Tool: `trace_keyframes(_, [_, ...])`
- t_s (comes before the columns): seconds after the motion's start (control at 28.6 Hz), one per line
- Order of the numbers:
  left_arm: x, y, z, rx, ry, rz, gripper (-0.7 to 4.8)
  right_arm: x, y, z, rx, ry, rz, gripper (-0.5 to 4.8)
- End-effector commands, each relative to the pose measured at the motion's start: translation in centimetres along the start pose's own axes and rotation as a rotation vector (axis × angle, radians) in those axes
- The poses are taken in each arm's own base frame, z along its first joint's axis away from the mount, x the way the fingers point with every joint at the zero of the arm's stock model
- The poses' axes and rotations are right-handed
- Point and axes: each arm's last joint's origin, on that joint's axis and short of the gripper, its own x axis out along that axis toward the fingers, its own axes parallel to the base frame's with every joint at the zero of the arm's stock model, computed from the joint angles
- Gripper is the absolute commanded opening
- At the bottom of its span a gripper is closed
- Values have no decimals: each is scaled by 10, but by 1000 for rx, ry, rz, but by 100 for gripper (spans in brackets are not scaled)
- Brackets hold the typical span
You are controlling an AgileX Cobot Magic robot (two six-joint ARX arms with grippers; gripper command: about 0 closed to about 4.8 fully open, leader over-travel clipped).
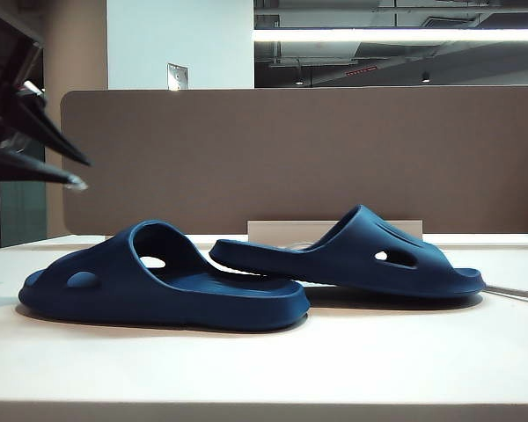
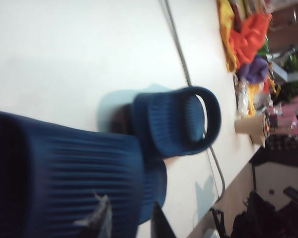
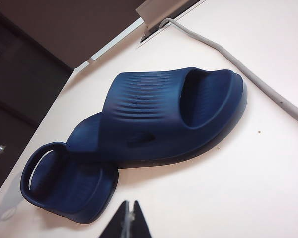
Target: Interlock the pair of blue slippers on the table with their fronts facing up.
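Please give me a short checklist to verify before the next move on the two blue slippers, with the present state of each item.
1. Both slippers on the table: ok. Near slipper, far slipper.
2. Soles down, straps up: ok.
3. Slippers interlocked: not ok; the far slipper's heel only rests on the near one's footbed.
4. Left end effector free of load: ok; open, in the air at the exterior view's left edge.
5. Right end effector clear of the slippers: ok; shut, above the table.
6. Grey cable clear of the slippers: ok.

No legible text, label, brand, number or sign on any surface in view. The slippers (image 1: pixel 167 281) bear only moulded ribbing; the table (image 1: pixel 378 360) is plain and unmarked.
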Motion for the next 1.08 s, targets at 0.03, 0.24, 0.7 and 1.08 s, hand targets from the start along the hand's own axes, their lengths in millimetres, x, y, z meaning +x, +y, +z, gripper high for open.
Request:
trace_keyframes(0.03, [-8, 6, 3, 43, -13, -20, 105, 0, 1, 1, -2, 0, 7, 12])
trace_keyframes(0.24, [2, 24, -2, 4, 62, -41, 116, 0, 1, 1, -2, -2, 5, 12])
trace_keyframes(0.7, [13, 44, -5, 65, 102, 15, 183, 0, 2, 1, -2, 8, 22, 12])
trace_keyframes(1.08, [21, 59, -9, 36, 141, 23, 185, -17, 21, 24, -12, -71, -113, 65])
